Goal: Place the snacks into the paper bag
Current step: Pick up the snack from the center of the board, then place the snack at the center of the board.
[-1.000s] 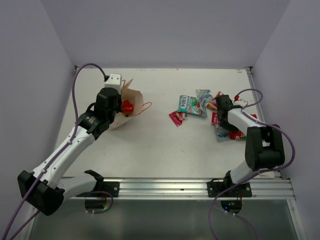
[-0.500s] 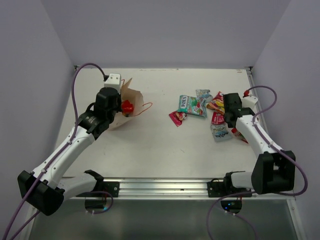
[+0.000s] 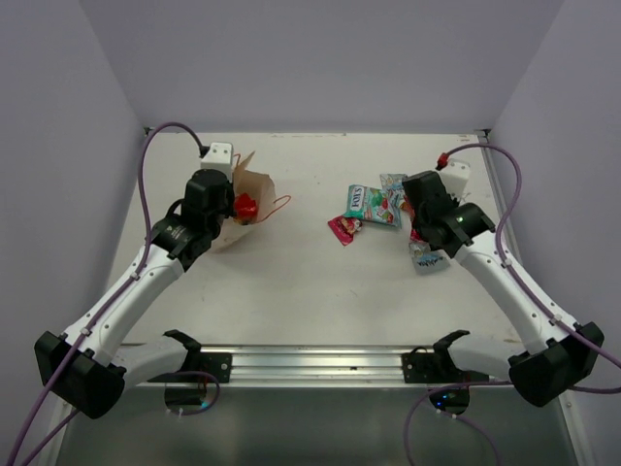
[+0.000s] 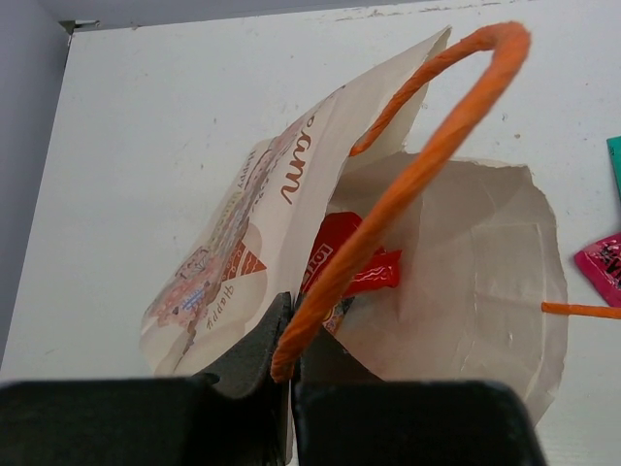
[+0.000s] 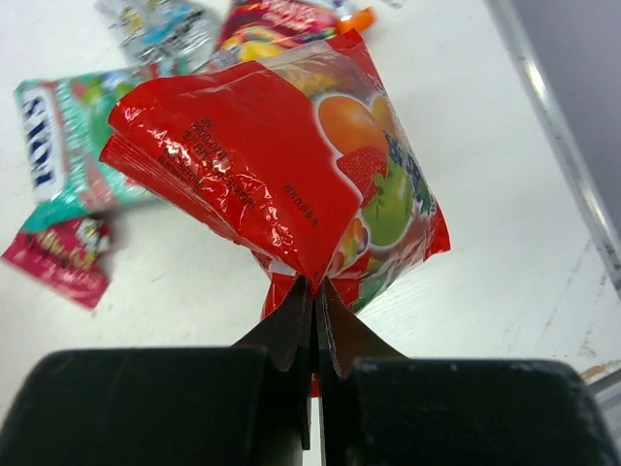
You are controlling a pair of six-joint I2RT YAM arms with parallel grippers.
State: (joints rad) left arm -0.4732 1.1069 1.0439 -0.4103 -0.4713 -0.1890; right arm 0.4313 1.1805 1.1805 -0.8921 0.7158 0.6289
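Observation:
The paper bag stands open at the left, one red packet inside it. My left gripper is shut on the bag's near rim, beside the orange cord handle; the bag and the red packet inside show in the left wrist view. My right gripper is shut on a large red fruit-print packet, held above the table. The FOX'S packet, a magenta one and a light blue one lie on the table.
A pale blue packet lies just below my right gripper. In the right wrist view the FOX'S packet, the magenta one and further packets lie beyond the held one. The table's right edge is close.
My right arm has swung left from the right-hand pile with the red fruit-print packet lifted off the table. The left arm and the bag have not moved.

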